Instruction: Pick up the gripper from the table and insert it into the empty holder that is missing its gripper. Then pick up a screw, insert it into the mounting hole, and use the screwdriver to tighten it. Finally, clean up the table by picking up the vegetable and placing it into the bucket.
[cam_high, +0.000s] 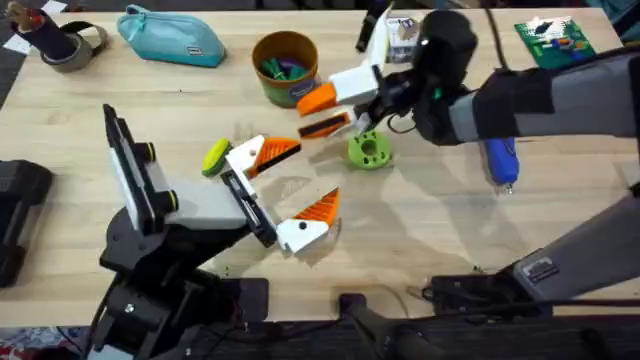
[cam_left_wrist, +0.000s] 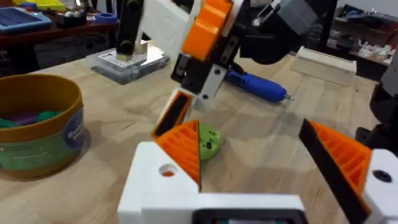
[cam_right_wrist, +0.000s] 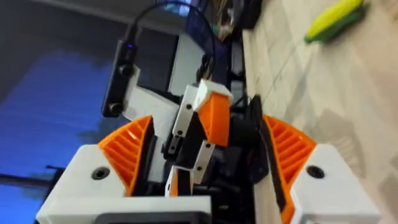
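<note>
My left gripper (cam_high: 318, 170) (cam_left_wrist: 249, 134) is held open well above the table's middle. Its upper white holder (cam_high: 245, 157) (cam_left_wrist: 155, 180) carries the orange pointed gripper (cam_high: 276, 151) (cam_left_wrist: 181, 148), and a round hole in that block shows orange inside. My right gripper (cam_high: 320, 112) (cam_left_wrist: 186, 81) (cam_right_wrist: 208, 124) hovers open beside the bucket (cam_high: 285, 66) (cam_left_wrist: 37, 124), its fingers wide apart. The blue screwdriver (cam_high: 500, 162) (cam_left_wrist: 258, 85) lies under the right forearm. A yellow-green vegetable (cam_high: 215, 157) (cam_right_wrist: 329, 22) rests on the table.
A green round piece with holes (cam_high: 368, 151) (cam_left_wrist: 209, 142) lies below the right gripper. Along the far edge stand a teal pouch (cam_high: 170, 38), a tape roll (cam_high: 70, 47), a clear parts box (cam_high: 400, 35) (cam_left_wrist: 127, 62) and a green circuit board (cam_high: 555, 40).
</note>
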